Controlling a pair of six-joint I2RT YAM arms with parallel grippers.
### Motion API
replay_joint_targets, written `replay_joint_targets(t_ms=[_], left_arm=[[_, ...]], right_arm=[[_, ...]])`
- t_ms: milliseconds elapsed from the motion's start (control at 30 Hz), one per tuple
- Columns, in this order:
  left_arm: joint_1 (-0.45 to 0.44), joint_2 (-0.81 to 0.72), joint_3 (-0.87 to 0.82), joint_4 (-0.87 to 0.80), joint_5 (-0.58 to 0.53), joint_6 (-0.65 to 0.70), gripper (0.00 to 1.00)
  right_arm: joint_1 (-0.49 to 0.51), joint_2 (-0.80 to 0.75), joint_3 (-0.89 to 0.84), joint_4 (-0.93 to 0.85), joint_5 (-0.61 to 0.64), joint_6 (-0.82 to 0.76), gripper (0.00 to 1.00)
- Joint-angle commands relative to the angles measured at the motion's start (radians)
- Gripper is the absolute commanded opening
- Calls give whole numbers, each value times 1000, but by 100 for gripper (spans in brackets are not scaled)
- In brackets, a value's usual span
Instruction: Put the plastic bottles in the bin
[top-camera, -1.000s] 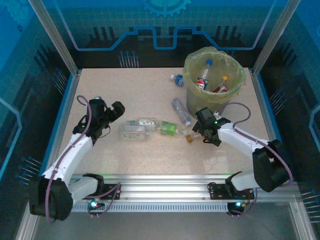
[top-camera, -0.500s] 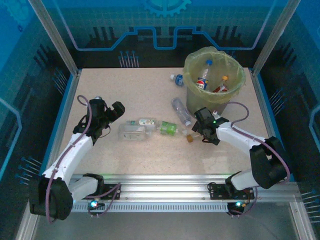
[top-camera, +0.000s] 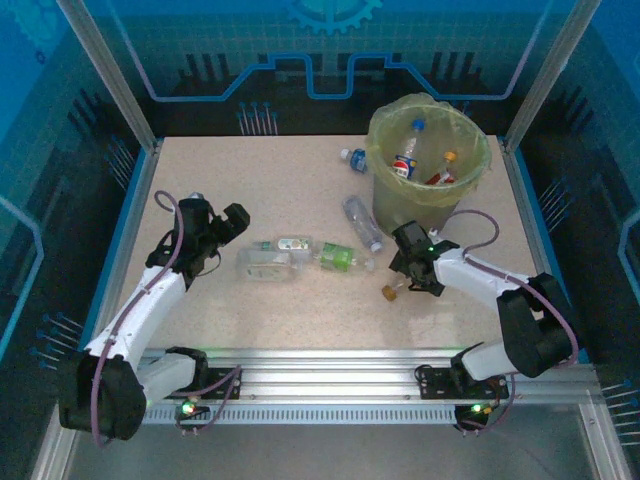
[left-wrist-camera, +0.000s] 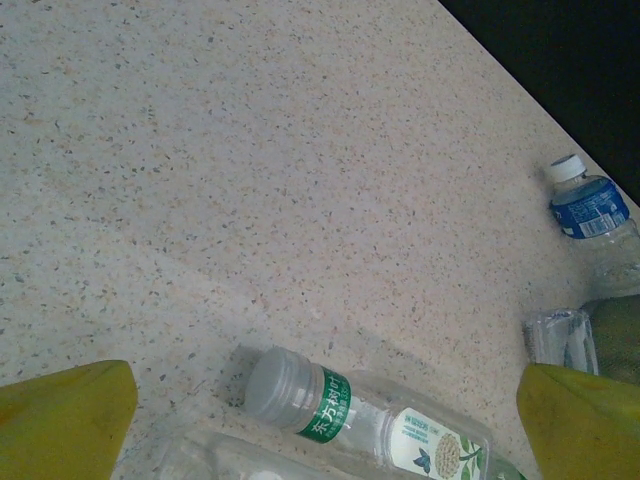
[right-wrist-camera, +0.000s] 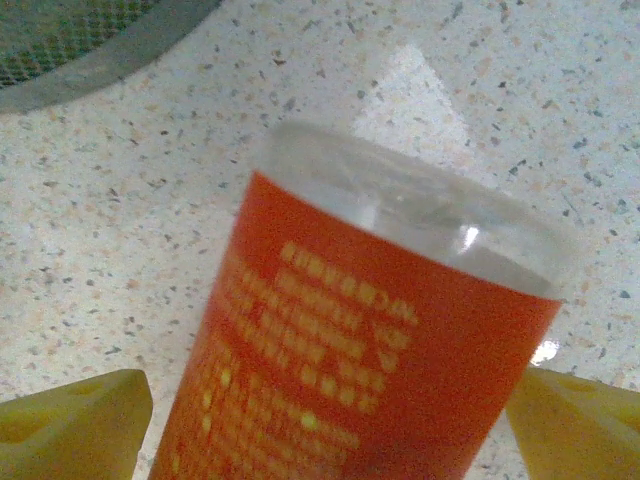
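— Right hand (top-camera: 401, 284) has slid nearer us, nudging the orange-labelled bottle (top-camera: 390, 292) along the counter (top-camera: 300, 315); the bin (top-camera: 400, 205) stands just beyond.
— Fingers apart astride it, not clamped. It should centre, then squeeze mid-body. Left hand (top-camera: 233, 221) hangs wide apart.

Bottles (top-camera: 300, 258) clutter centre; bin (top-camera: 430, 150) blocks far right; far-left table (top-camera: 220, 175) free
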Motion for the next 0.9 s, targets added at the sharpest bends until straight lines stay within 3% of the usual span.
replay_joint_targets(t_ms=[0,300,600,867], left_arm=[[9,-4,4,-15,-18,12,99],[9,-2,2,-13,-17,11,99],[10,-4,-2,-13,-22,12,99],[9,-6,-1,-12,-30,11,99]], right_arm=[[-20,-2,-27,3,-7,-27,92],[-51,27,-46,53,-69,-61,81],[-49,16,-40,34,-87,-81,53],[52,-63,28,-87,35,-150,47]])
